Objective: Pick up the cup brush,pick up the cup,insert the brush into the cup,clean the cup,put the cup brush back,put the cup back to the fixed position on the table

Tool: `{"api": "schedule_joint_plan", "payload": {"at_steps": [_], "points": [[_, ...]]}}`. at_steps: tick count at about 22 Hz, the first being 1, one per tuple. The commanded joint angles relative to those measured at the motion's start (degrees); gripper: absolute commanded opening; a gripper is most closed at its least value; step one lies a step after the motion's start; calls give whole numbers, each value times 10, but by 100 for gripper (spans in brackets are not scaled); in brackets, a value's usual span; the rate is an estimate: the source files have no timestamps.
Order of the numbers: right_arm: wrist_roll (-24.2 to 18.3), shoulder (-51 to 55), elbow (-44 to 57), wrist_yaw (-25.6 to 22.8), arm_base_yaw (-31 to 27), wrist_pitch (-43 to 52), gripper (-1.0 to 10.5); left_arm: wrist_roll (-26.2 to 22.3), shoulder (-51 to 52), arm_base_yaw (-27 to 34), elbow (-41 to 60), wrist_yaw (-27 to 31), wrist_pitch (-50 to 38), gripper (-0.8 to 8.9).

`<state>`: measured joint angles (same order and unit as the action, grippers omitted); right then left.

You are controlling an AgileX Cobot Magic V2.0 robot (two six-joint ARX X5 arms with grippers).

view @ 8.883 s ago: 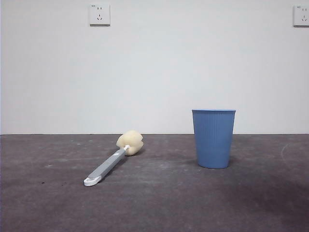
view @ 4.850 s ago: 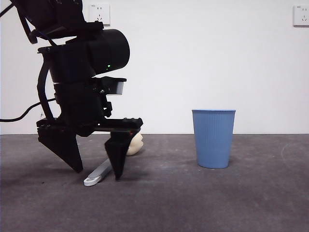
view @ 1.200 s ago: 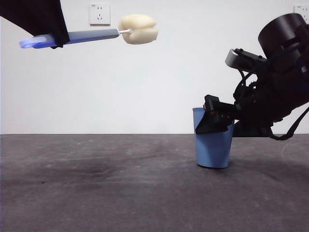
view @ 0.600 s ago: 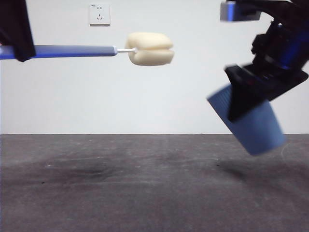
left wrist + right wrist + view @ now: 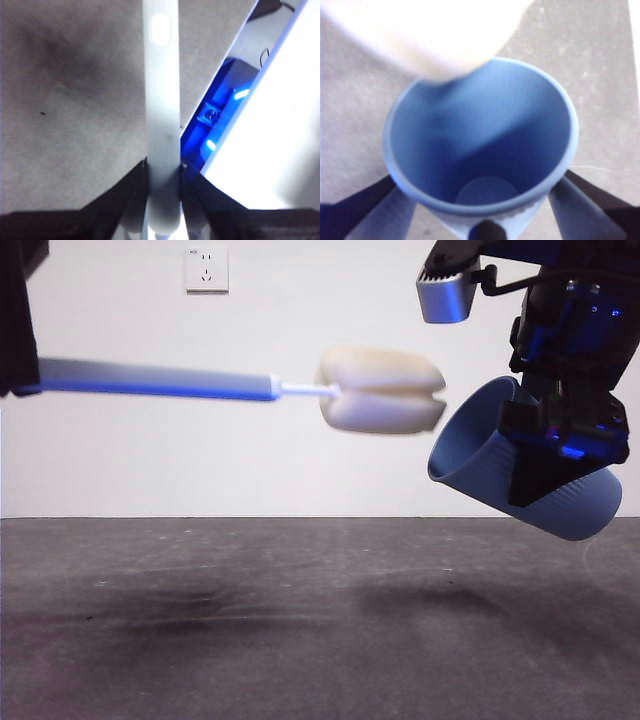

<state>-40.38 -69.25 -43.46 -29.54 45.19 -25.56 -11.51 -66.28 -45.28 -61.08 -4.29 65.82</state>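
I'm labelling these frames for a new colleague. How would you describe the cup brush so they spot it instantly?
Start at the white wall below the socket, above the dark grey table. The cup brush hangs level in the air: a long flat grey handle clamped by the left end effector, its cream-yellow sponge head at the mouth of the tilted blue ribbed plastic cup. It is the only long, thin thing.

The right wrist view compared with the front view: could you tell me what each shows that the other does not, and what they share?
Only the right wrist view looks into the cup, showing its bare inside and round bottom. Only the front view shows the cup brush with its handle held level by the left gripper, a wall socket, and the cup tilted in the air above the table. Both show the right gripper shut on the cup and the sponge head right at its rim.
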Motion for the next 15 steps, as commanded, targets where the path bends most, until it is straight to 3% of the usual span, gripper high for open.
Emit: {"api": "schedule_joint_plan", "payload": {"at_steps": [1, 15], "points": [[-33, -2, -2, -10, 11, 2, -17, -5, -16, -6, -2, -4, -5, -8], [-113, -3, -2, -41, 42, -5, -16, 18, -68, -30, -2, -22, -60, -8]]}}
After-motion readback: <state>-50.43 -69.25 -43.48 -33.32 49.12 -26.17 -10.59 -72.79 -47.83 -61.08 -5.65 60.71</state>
